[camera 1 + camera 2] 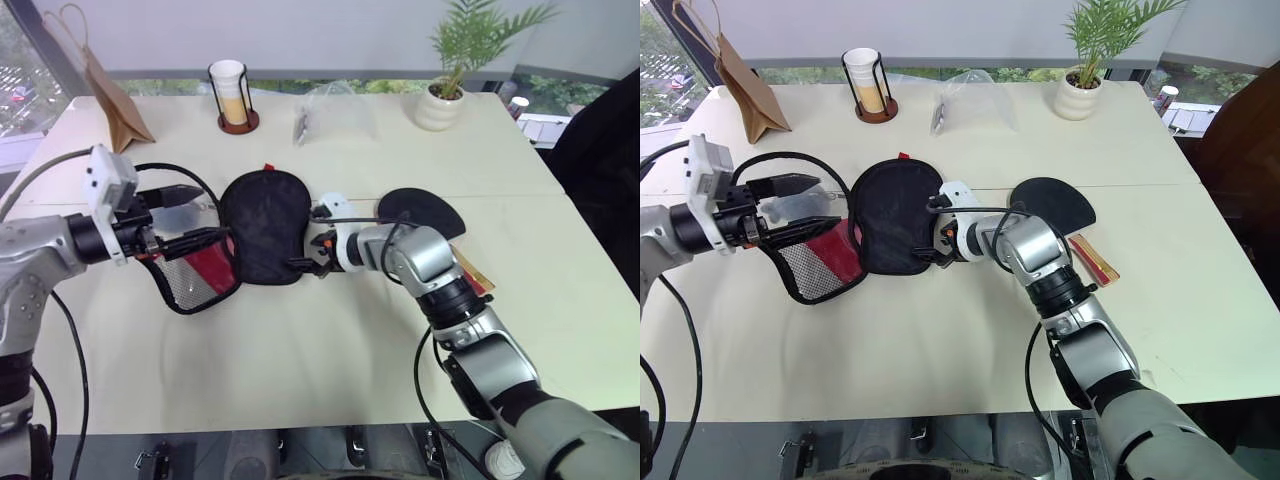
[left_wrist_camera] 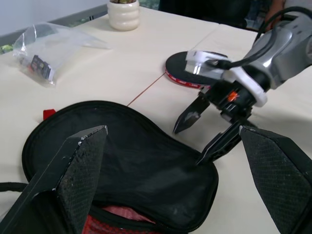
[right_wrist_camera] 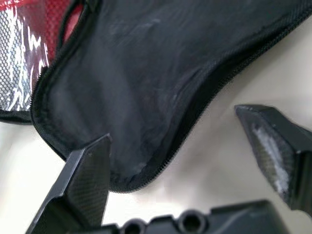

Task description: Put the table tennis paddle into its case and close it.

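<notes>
Case lies unzipped, awaiting paddle; right gripper wide at its edge, left gripper wide, both empty.

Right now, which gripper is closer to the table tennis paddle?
Right. The right gripper is at the open case's narrow end, beside the table tennis paddle. The left gripper is across the case.
</notes>
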Controlling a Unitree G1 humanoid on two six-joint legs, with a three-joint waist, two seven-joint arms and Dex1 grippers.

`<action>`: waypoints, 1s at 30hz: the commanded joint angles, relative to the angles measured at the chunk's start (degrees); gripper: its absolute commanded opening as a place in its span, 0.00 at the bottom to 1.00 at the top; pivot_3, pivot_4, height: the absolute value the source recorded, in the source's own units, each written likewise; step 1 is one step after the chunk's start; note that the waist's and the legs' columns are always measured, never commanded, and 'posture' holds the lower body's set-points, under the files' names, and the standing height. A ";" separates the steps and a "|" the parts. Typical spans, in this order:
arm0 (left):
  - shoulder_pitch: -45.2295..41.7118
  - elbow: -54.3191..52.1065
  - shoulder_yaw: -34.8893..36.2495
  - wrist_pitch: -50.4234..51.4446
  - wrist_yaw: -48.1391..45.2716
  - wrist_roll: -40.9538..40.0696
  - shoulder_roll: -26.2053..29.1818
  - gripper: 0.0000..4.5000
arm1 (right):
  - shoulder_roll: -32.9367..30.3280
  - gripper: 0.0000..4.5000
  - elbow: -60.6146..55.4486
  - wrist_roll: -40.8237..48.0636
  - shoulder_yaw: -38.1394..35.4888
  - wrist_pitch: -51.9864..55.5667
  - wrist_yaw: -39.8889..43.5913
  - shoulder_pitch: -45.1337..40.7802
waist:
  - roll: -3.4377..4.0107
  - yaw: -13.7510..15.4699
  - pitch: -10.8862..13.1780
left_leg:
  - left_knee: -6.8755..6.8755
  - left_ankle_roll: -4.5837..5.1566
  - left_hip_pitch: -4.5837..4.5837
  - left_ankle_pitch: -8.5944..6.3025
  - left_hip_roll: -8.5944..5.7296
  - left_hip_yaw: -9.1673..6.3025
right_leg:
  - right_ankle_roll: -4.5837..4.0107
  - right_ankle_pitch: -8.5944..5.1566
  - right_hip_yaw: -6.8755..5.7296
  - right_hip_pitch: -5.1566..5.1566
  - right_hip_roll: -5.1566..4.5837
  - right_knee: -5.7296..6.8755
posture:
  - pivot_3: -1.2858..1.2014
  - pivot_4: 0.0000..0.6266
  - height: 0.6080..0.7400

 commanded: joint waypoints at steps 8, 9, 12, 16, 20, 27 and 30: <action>2.12 -4.40 4.22 -0.13 1.63 -0.60 1.18 1.00 | 4.77 0.99 8.02 -5.54 3.41 -7.45 2.21 -2.04 | -0.05 -1.30 -0.03 | 0.00 -0.02 0.02 0.01 0.02 -0.03 | 0.00 0.00 -0.01 0.01 0.02 0.05 | 0.52 0.24 0.96; 2.41 -4.65 4.44 -0.10 1.76 -0.63 1.23 1.00 | 5.01 0.99 8.13 -6.16 4.15 -8.05 2.67 -1.83 | -0.07 -1.43 -0.04 | 0.00 -0.03 0.02 0.01 0.02 -0.03 | 0.00 0.01 -0.01 0.02 0.02 0.05 | 0.52 0.24 0.96; 2.93 -5.24 4.95 0.01 2.24 -0.69 1.27 1.00 | 5.22 0.82 9.31 -8.79 6.13 -10.85 3.07 -1.14 | -0.08 -1.77 -0.05 | -0.01 -0.03 0.07 0.01 0.03 -0.03 | 0.00 0.01 -0.01 0.02 0.03 0.06 | 0.52 0.24 0.96; 3.33 -5.92 5.29 0.15 2.82 -0.77 1.17 1.00 | 5.07 0.41 9.84 -10.97 6.73 -12.52 3.63 -0.30 | -0.09 -2.03 -0.05 | -0.04 -0.04 0.08 0.02 0.04 -0.02 | 0.01 0.01 -0.01 0.02 0.03 0.07 | 0.52 0.24 0.96; 3.52 -6.17 5.36 0.05 3.15 -0.71 0.99 1.00 | 4.63 0.01 9.28 -12.41 6.81 -12.90 4.10 0.66 | -0.09 -2.20 -0.05 | -0.05 -0.04 0.08 0.02 0.04 -0.02 | 0.01 0.01 -0.01 0.03 0.03 0.06 | 0.52 0.24 0.96; 2.65 -5.30 4.55 -0.55 3.15 -0.16 0.86 1.00 | 1.62 0.01 0.09 -11.87 2.83 -6.93 3.18 2.97 | -0.08 -1.63 -0.05 | -0.05 -0.05 0.11 0.01 0.04 -0.02 | 0.00 0.01 -0.01 0.06 -0.01 0.06 | 0.52 0.24 0.96; 1.96 -4.64 3.93 -0.82 2.87 0.12 0.84 1.00 | -2.46 0.01 -9.05 -10.11 0.39 -1.32 4.08 5.49 | -0.08 -0.81 -0.05 | -0.06 -0.05 0.09 0.01 0.02 -0.02 | -0.06 -0.03 -0.02 0.06 -0.07 0.02 | 0.52 0.24 0.96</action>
